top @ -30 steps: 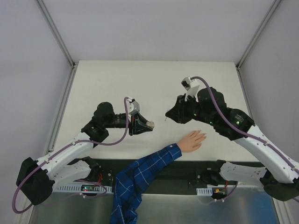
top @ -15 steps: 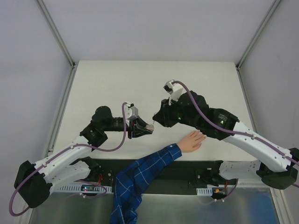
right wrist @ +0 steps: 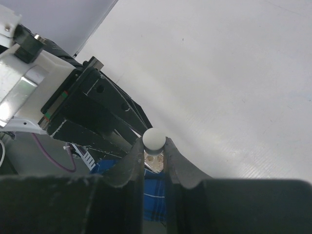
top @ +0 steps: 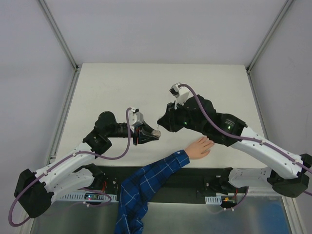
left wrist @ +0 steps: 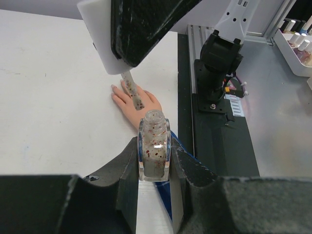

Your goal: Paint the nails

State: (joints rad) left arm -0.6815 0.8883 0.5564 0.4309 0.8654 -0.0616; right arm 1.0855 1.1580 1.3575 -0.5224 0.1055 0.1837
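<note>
My left gripper (top: 147, 132) is shut on a clear nail polish bottle (left wrist: 154, 141) with red glitter, its open neck pointing right. My right gripper (top: 163, 122) is shut on the bottle's white cap (right wrist: 154, 138). The cap's brush (left wrist: 132, 90), coated in glitter polish, hangs just off the bottle's mouth. The pale hand (top: 200, 146) with the blue plaid sleeve (top: 146, 185) lies palm down on the table, below and right of both grippers. Its nails are too small to make out at the fingertips (top: 210, 142). In the left wrist view the brush crosses in front of the hand (left wrist: 146, 103).
A white rack of nail polish bottles (left wrist: 298, 36) stands at the right, beyond the black base strip (left wrist: 214, 151). The right arm's base (left wrist: 220, 63) stands on that strip. The white tabletop (top: 122, 87) has metal frame posts at its far corners.
My right gripper has moved slightly left with the cap and brush, to right beside the bottle's mouth. The left gripper has shifted slightly. The hand has not moved.
</note>
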